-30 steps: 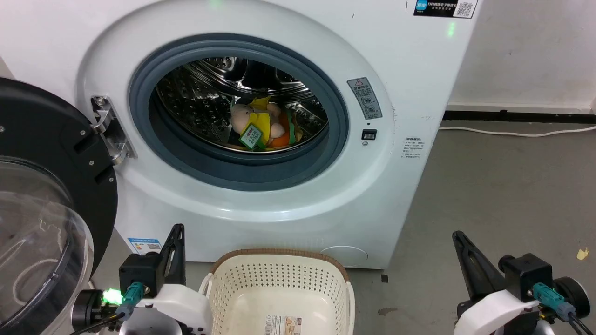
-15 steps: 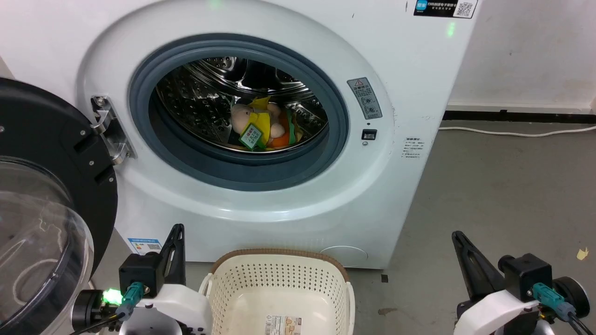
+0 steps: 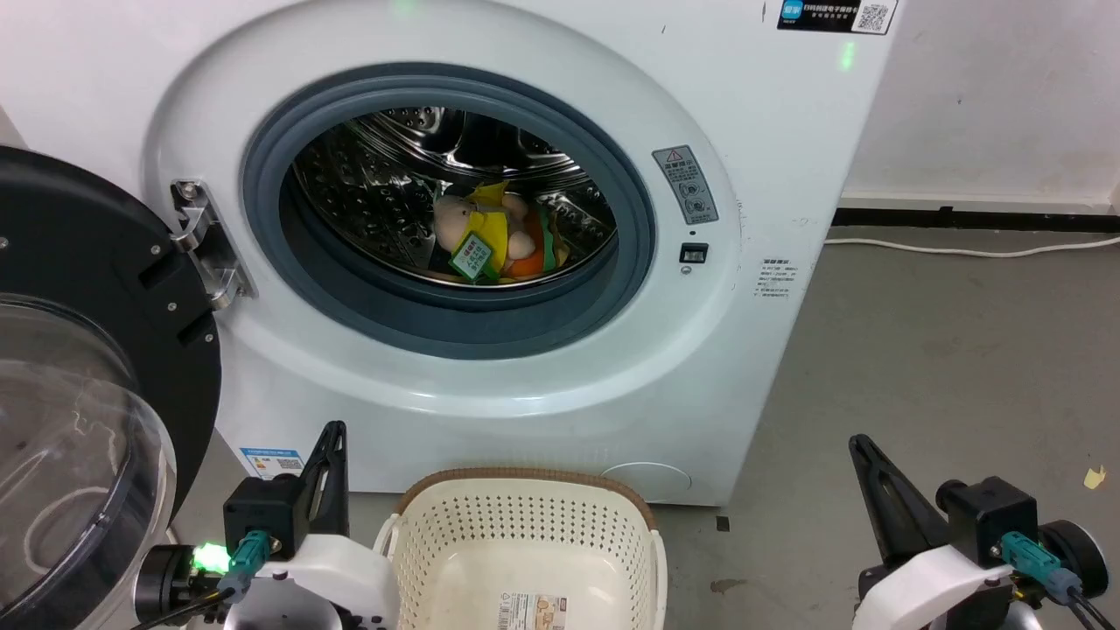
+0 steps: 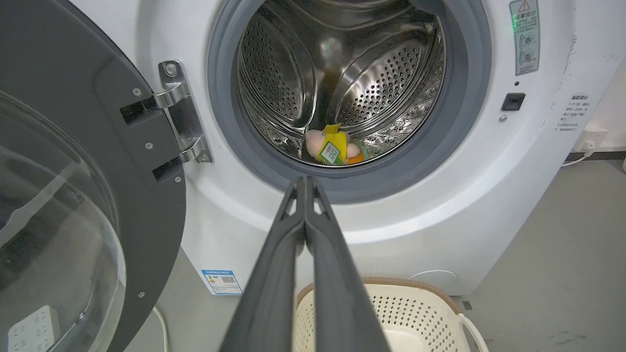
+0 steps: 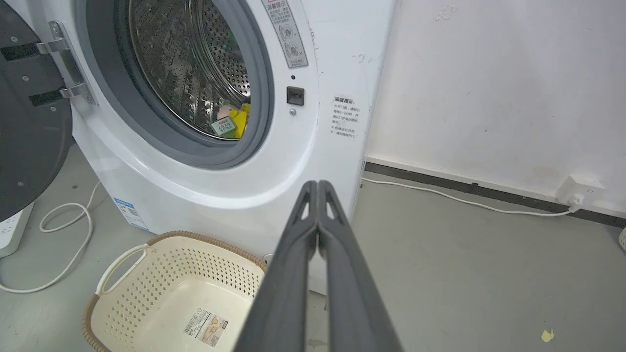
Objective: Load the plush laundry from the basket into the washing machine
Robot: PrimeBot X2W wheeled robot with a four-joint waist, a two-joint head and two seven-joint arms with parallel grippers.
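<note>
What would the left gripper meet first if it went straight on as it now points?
The left gripper would probably meet the grey porthole gasket at its lower lip; depth is unclear.

Left tool (image 3: pixel 332 442) and right tool (image 3: pixel 862 451): long dark tapered fingers (image 4: pixel 274 274); white wrist shells (image 3: pixel 346 560); black boxes (image 3: pixel 262 516) with teal plugs (image 3: pixel 248 549).

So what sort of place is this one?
Probably a utility or test room set up for laundry: a white front-loading washing machine on bare grey floor, a perforated laundry basket before it, plain white wall behind.
</note>
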